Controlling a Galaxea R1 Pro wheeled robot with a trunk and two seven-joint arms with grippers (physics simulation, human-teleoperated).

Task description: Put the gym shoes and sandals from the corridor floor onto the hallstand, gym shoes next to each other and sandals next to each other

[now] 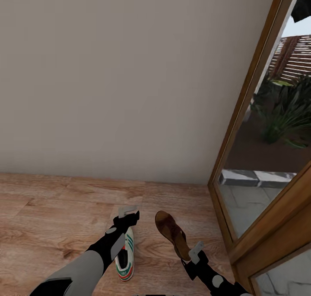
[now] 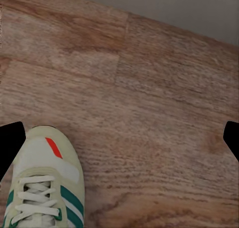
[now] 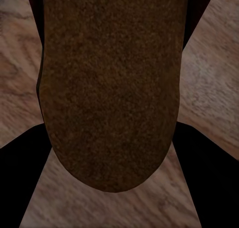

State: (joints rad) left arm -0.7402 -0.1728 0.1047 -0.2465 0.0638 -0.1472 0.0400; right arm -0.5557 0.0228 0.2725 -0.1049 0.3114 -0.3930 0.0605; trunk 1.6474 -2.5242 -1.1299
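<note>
Gym shoe (image 1: 125,259) flat on corridor floor (image 1: 52,209), toe toward beige wall (image 1: 129,71), partly under left pincer (image 1: 128,212), fingers spread wide above it, clamped on nothing. Sandal (image 1: 172,234) just beside, to its right, near wooden door frame (image 1: 246,97); heel end at right pincer (image 1: 195,250). Right wrist view: sandal between parted dark fingers (image 3: 25,188); grip on it impossible to tell.
</note>
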